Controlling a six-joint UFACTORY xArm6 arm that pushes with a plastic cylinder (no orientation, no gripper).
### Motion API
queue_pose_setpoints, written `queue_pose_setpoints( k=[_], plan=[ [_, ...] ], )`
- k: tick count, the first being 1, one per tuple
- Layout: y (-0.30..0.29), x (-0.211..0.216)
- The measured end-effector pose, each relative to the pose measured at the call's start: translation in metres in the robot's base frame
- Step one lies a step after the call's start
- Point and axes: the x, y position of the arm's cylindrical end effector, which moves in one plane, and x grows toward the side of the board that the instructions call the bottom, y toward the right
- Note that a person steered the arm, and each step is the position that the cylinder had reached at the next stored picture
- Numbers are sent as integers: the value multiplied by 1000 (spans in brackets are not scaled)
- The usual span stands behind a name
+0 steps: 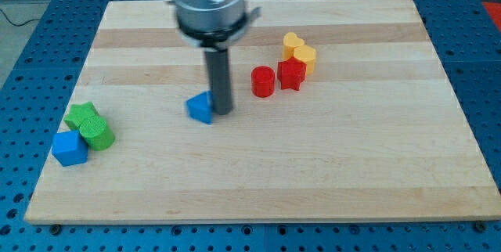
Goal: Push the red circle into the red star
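Observation:
The red circle [263, 81] stands right of the board's middle, just left of the red star [291, 73], almost touching it. My tip [221, 111] rests on the board left of the red circle, about a block's width away from it. The tip sits right beside a small blue triangle-like block [201, 107], touching its right side.
Two yellow blocks [293, 44] [305, 57] sit just above the red star, touching it. A green star [81, 114], a green circle [96, 134] and a blue cube [69, 149] cluster at the view's left. The wooden board [313, 174] lies on a blue perforated table.

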Motion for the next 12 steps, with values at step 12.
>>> queue_pose_setpoints(
  k=[12],
  plan=[
    [50, -66]
  ],
)
